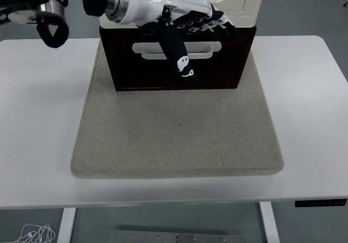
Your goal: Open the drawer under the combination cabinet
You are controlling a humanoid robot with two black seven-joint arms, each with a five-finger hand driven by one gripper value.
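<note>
Head view: the dark drawer [176,63] is seen shut under the cream cabinet [247,6], on a grey mat [176,134] on the counter [38,118]. The left robot hand [185,23] is held over the handle [209,48], fingers spread, nothing gripped.

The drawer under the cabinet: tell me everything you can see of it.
The drawer is a dark brown, wood-look box with a white bar handle across its upper front. It looks closed, sitting beneath the cream cabinet at the far edge of the grey mat. The left hand, fingers spread, hangs in front of it; contact with the handle cannot be judged.
</note>
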